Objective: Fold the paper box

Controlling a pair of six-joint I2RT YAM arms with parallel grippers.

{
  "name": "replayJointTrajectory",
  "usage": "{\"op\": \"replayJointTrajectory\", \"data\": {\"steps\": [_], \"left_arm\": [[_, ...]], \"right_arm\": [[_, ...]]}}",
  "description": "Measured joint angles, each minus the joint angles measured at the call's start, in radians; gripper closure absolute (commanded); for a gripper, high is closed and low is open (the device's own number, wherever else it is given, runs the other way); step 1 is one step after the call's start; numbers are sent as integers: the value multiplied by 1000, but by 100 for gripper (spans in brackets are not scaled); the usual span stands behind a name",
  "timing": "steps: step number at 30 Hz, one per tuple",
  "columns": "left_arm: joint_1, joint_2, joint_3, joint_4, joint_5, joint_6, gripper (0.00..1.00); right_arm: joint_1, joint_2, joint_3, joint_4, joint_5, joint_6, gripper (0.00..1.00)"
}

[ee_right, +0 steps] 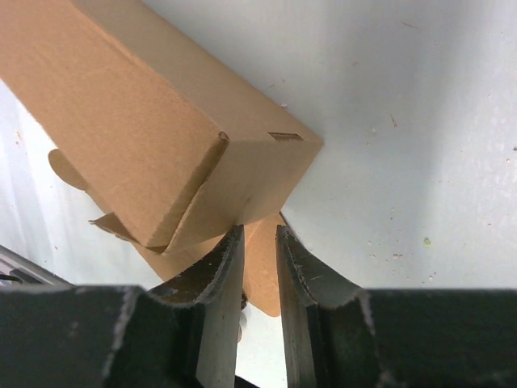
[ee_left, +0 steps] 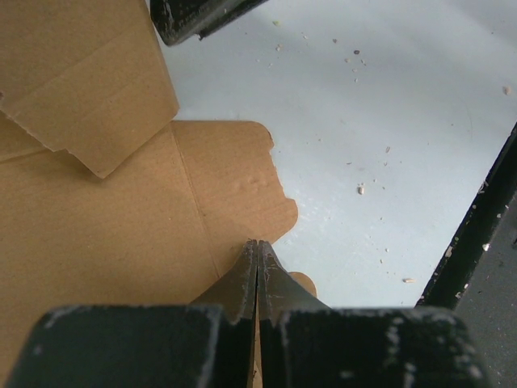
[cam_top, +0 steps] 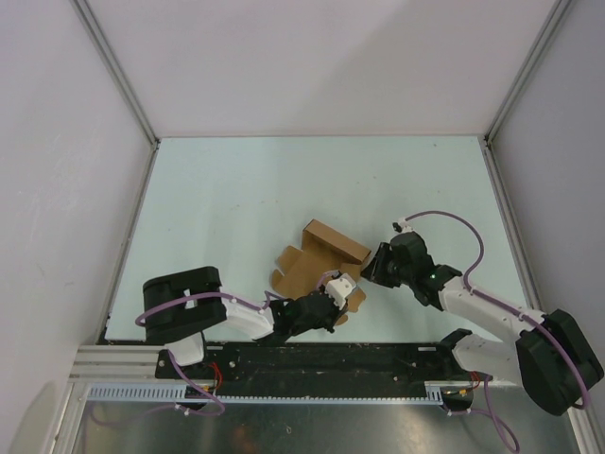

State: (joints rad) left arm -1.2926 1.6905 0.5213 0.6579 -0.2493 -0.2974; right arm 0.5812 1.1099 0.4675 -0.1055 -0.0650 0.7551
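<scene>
Now: paper box (cam_top: 317, 260) half-formed; its raised wall (cam_top: 336, 241) runs lengthwise to the right gripper (ee_right: 258, 230), jaws slightly apart at that corner, nothing clearly gripped. Left gripper (ee_left: 257, 245) closed, tips on the box's near flap (ee_left: 234, 178); right arm better placed

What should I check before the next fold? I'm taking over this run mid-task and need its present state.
1. Left gripper closed, tips on top of a flap of the paper box: ok.
2. Right gripper holding the paper box: cannot tell; jaws slightly apart at its corner.
3. Paper box fully folded: not ok; some flaps lie flat.
4. Grippers apart from each other: ok.
</scene>
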Motion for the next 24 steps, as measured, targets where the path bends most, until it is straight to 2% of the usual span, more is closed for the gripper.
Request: {"op": "replayJointTrajectory", "data": {"steps": [6,17,18,19,20,24], "left_arm": [[0,-66,-6,-71,0,10,100],[3,-376,-6,-242,-14,48,98],[8,-401,-6,-257,-19,51,96],[22,-433,-7,-276,-21,52,81],[45,-469,-9,-297,-27,51,74],[220,-569,-10,-360,-64,45,67]], "right_arm": [[-4,-47,0,-19,12,-5,72],[-12,-58,0,-54,23,-16,72],[-12,-60,0,-55,23,-16,72],[-13,-61,0,-56,23,-17,71],[-13,-62,0,-56,23,-20,71],[-15,-65,0,-59,23,-26,70]]}}
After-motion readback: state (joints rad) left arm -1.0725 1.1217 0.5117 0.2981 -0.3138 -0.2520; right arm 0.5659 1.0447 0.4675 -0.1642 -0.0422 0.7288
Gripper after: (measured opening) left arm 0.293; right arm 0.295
